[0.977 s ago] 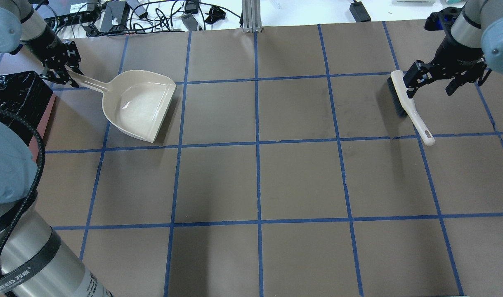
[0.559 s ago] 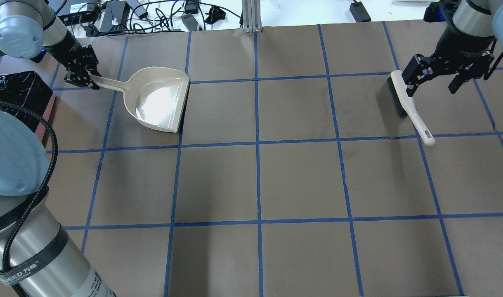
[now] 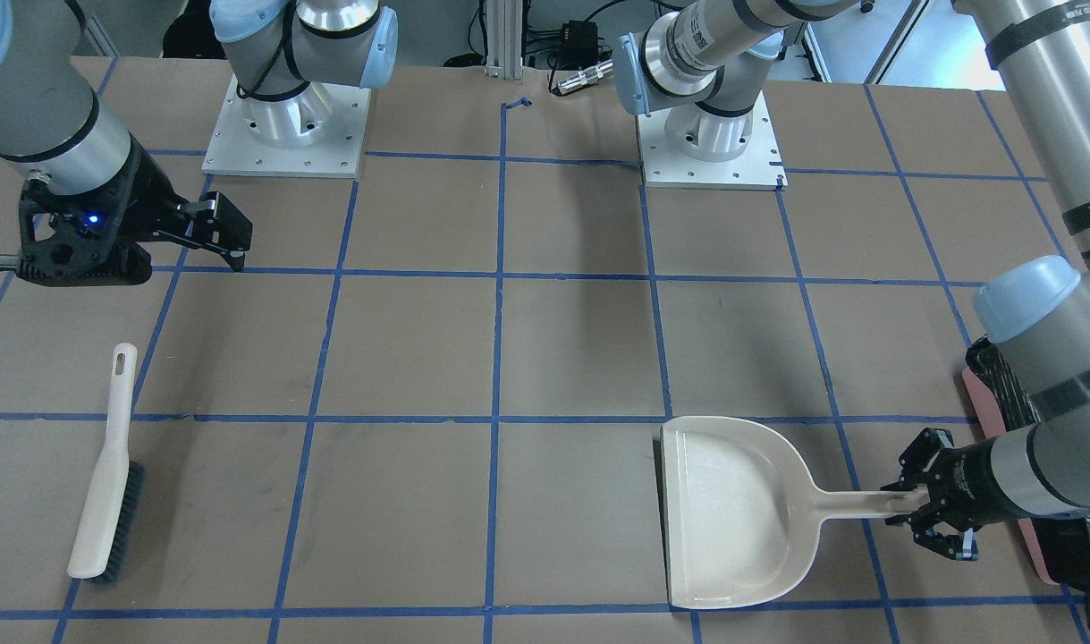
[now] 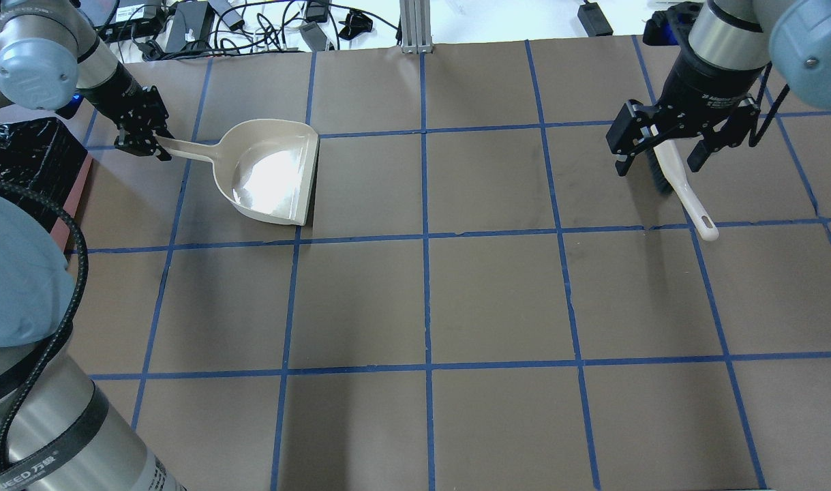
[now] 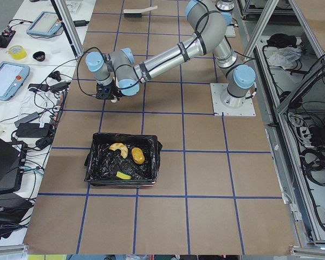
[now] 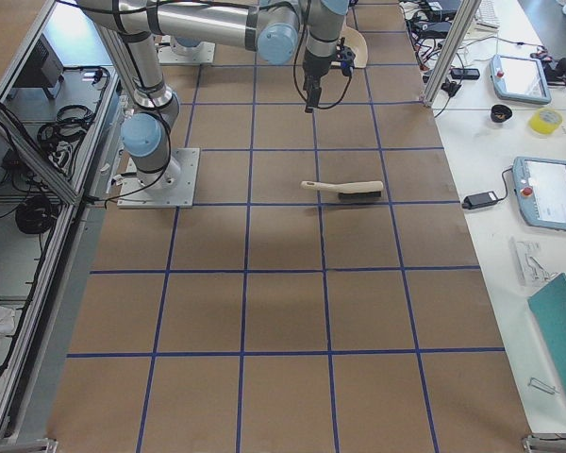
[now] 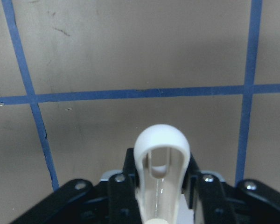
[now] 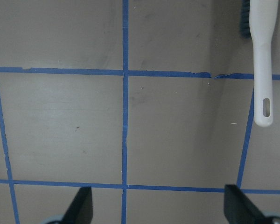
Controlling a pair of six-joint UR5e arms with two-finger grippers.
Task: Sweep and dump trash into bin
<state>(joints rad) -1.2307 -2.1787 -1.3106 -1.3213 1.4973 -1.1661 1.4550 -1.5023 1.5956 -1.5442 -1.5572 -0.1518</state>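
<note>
The dustpan [image 4: 272, 177] has shifted slightly, clenched by the left tool [image 4: 142, 141]; the right tool [image 4: 657, 164] hangs released above the brush [image 4: 694, 210].

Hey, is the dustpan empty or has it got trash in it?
Empty. The dustpan is bare beige inside in the overhead and front views; the three trash pieces lie in the bin.

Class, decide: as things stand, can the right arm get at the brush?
Probably yes: the right gripper hangs open above the table near the brush, which lies flat with nothing on or around it.
</note>
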